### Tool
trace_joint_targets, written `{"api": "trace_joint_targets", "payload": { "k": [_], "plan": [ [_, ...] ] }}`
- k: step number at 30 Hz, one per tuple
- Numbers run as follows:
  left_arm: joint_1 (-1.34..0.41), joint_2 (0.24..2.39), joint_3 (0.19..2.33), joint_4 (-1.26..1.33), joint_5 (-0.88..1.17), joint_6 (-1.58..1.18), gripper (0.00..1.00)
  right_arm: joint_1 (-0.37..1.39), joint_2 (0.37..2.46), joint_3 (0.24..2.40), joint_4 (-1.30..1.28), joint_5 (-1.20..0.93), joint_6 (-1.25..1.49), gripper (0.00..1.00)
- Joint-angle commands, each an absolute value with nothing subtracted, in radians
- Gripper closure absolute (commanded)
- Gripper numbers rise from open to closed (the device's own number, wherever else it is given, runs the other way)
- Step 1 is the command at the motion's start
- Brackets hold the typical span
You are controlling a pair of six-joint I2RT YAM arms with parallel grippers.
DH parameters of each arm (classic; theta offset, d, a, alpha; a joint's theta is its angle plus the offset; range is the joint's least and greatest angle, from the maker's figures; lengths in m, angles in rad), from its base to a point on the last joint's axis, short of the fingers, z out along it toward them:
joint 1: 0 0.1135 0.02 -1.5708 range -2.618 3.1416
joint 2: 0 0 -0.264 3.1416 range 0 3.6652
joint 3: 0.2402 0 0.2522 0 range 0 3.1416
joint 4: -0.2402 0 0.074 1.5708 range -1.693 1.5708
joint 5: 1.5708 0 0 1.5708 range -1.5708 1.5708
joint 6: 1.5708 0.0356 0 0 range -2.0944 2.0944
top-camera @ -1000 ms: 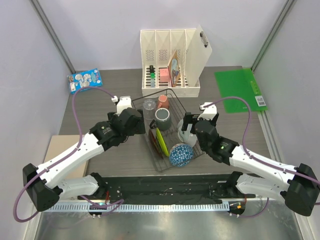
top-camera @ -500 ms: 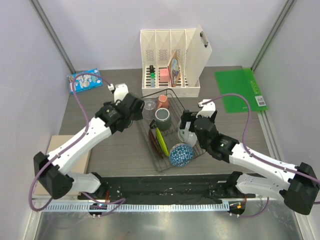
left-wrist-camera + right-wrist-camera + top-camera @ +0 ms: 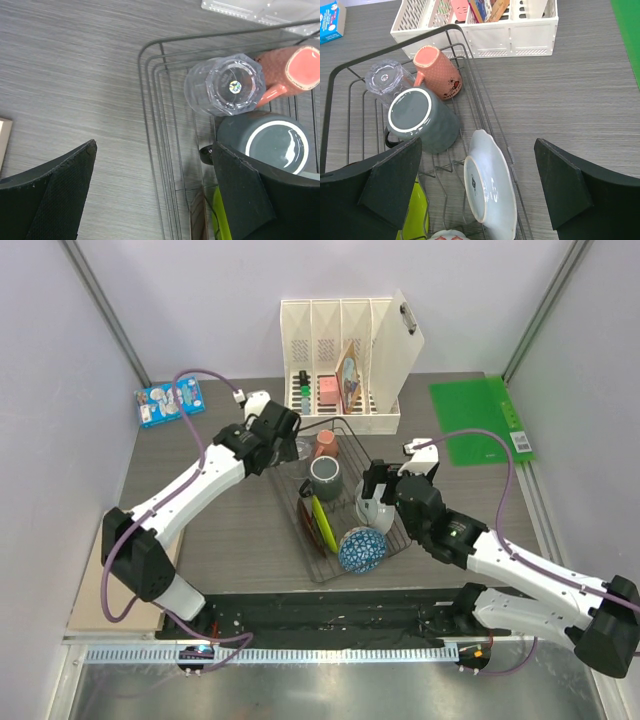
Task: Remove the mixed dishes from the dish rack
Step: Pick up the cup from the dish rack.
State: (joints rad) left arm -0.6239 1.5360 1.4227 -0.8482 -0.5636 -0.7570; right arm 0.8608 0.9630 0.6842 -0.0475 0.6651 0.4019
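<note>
The dish rack (image 3: 322, 567) holds a clear glass (image 3: 225, 85), pink mug (image 3: 292, 67) and dark grey mug (image 3: 275, 142) at its far end. In the middle stand a lime-green plate (image 3: 318, 520) and a white plate (image 3: 492, 185). A blue patterned bowl (image 3: 362, 548) sits at the near end. My left gripper (image 3: 154, 150) hangs open over the rack's left rim, just short of the glass, with nothing between its fingers. My right gripper (image 3: 479, 145) is open above the upright white plate, its fingers on either side of it and not touching.
A cream slotted file holder (image 3: 345, 360) stands right behind the rack. A green folder (image 3: 482, 420) lies at the far right, a blue packet (image 3: 168, 402) at the far left, and a tan board (image 3: 100, 570) at the table's left edge.
My left arm has stretched away from its base, up to the rack's far left corner by the glass. The right arm has hardly moved.
</note>
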Motion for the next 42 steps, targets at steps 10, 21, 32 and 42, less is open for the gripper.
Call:
{"api": "trace_joint_targets", "payload": {
  "k": [10, 21, 32, 42],
  "plan": [
    [-0.617, 1.79, 1.634, -0.655, -0.474, -0.584, 0.0, 0.861, 0.977, 0.71, -0.052, 0.634, 0.394, 0.0],
    [-0.589, 1.936, 1.675, -0.614, -0.439, -0.643, 0.0, 0.862, 0.986, 0.701, -0.038, 0.626, 0.396, 0.0],
    [-0.568, 2.022, 1.713, -0.646, -0.423, -0.634, 0.1, 0.862, 1.015, 0.692, -0.023, 0.638, 0.399, 0.0],
    [-0.566, 1.967, 1.668, -0.658, -0.428, -0.592, 0.59, 0.862, 1.017, 0.678, -0.017, 0.641, 0.414, 0.0]
  ]
}}
